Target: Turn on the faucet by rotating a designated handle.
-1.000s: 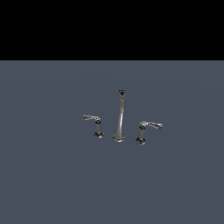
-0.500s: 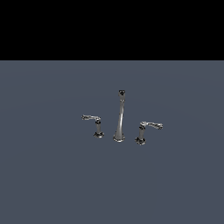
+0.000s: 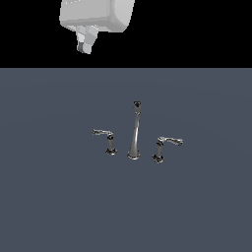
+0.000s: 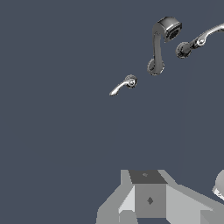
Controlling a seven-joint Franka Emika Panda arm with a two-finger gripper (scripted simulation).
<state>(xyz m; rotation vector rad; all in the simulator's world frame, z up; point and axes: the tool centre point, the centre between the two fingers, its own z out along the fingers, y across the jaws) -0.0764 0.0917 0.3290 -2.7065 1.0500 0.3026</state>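
Note:
The chrome faucet stands on the grey floor in the exterior view, with its tall curved spout (image 3: 134,133) in the middle. The handle (image 3: 105,136) is the lever on the exterior view's left, its arm pointing left. The matching right lever (image 3: 166,144) points right. My gripper (image 3: 85,43) hangs high above, near the camera on the exterior view's left, well apart from the faucet; I cannot tell how its jaws stand. In the wrist view the spout (image 4: 158,43) and two levers (image 4: 124,84) (image 4: 199,41) show; I cannot tell which lever is which. Grey gripper parts (image 4: 148,199) fill the frame's edge.
The flat grey floor (image 3: 59,197) stretches all around the faucet. The white hand body (image 3: 98,15) sits against the black background at the top of the exterior view.
The hand has come into the exterior view at the top left; before, it was out of view. The faucet and both levers have not moved.

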